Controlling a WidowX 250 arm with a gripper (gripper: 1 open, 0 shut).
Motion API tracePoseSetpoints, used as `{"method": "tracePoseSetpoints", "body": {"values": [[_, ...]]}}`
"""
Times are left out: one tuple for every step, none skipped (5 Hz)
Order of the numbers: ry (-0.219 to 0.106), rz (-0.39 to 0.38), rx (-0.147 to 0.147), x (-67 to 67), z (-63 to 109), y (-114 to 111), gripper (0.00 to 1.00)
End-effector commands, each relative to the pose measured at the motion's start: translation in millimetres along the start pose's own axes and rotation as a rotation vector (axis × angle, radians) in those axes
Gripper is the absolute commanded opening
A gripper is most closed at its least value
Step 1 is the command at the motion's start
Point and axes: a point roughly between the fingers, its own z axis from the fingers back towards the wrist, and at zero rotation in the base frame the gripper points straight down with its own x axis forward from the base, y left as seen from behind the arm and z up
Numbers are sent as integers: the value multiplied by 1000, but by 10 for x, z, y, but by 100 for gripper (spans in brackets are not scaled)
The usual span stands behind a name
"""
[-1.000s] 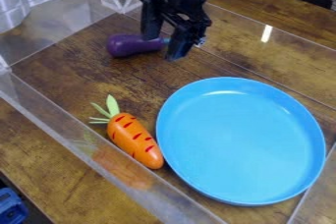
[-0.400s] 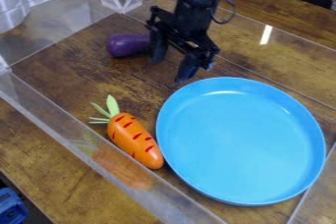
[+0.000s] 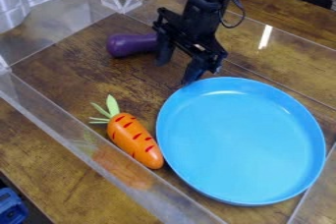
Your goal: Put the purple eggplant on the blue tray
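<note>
The purple eggplant (image 3: 129,43) lies on the wooden table at the back left, dark and oblong. My gripper (image 3: 183,61) hangs just to its right and a little nearer the front. Its two black fingers are spread open with nothing between them, and they do not touch the eggplant. The blue tray (image 3: 250,144), large and round with a raised rim, sits at the front right with nothing on it. The gripper's lower fingertip (image 3: 195,71) is close to the tray's back left rim.
An orange carrot (image 3: 136,140) with green leaves lies left of the tray near the front. Clear plastic walls (image 3: 53,110) fence the workspace on the left and front. A cable trails behind the arm at the top.
The gripper has moved away from the eggplant's right end, forward and slightly right toward the tray's rim. The eggplant, carrot and tray have stayed in place.
</note>
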Motion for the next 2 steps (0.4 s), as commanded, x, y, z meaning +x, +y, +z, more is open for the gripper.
{"method": "tracePoseSetpoints", "body": {"values": [[-50,39,6,166,252,-81,100],[-39,57,11,159,179,-65,100]]}}
